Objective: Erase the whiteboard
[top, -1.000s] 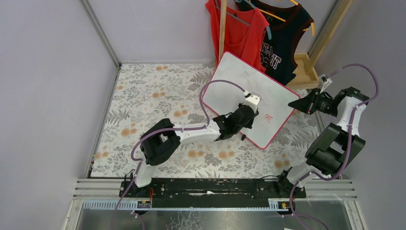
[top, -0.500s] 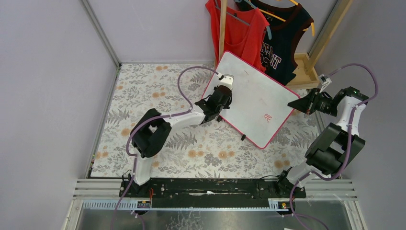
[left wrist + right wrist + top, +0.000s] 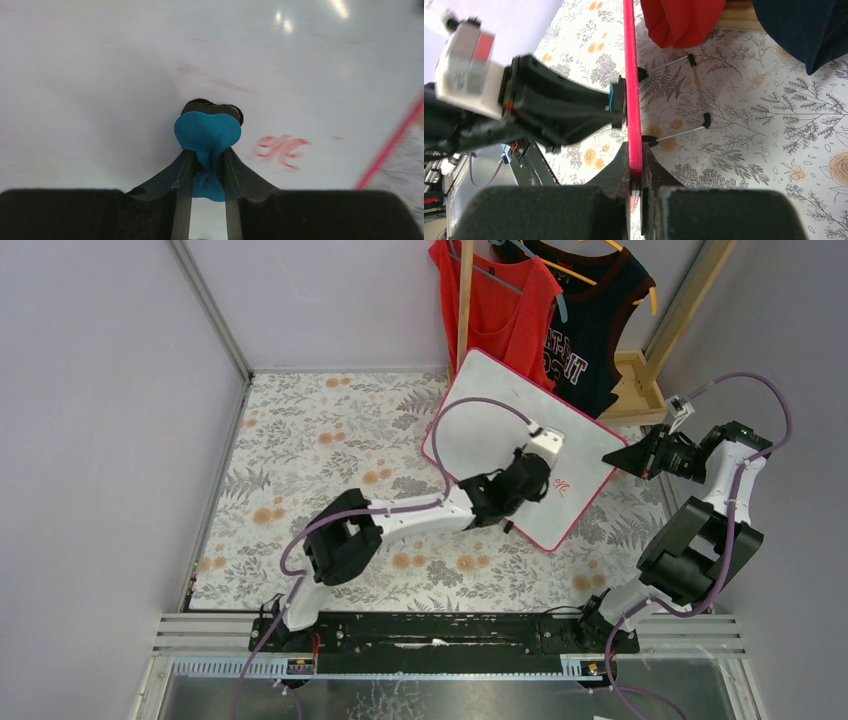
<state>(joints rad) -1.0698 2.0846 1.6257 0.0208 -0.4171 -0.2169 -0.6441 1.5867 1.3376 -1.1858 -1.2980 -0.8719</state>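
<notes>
The whiteboard [image 3: 500,425] is white with a pink-red frame and stands tilted on the floral table at the back right. Red handwriting [image 3: 281,148] remains near its lower right edge [image 3: 562,486]. My left gripper [image 3: 207,155] is shut on the blue eraser [image 3: 207,131], which presses on the board just left of the writing. In the top view the left gripper [image 3: 535,475] is over the board's lower right part. My right gripper [image 3: 636,172] is shut on the board's pink-red edge [image 3: 630,75]; it shows at the board's right corner in the top view [image 3: 618,456].
A red top [image 3: 495,300] and a dark top [image 3: 590,320] hang on a wooden rack [image 3: 640,380] behind the board. The board's black wire feet [image 3: 696,95] rest on the floral cloth [image 3: 320,440]. Grey walls close in both sides.
My left gripper with the eraser swept from the board's upper left edge back down and right to beside the red writing. The right gripper has stayed on the board's edge.
</notes>
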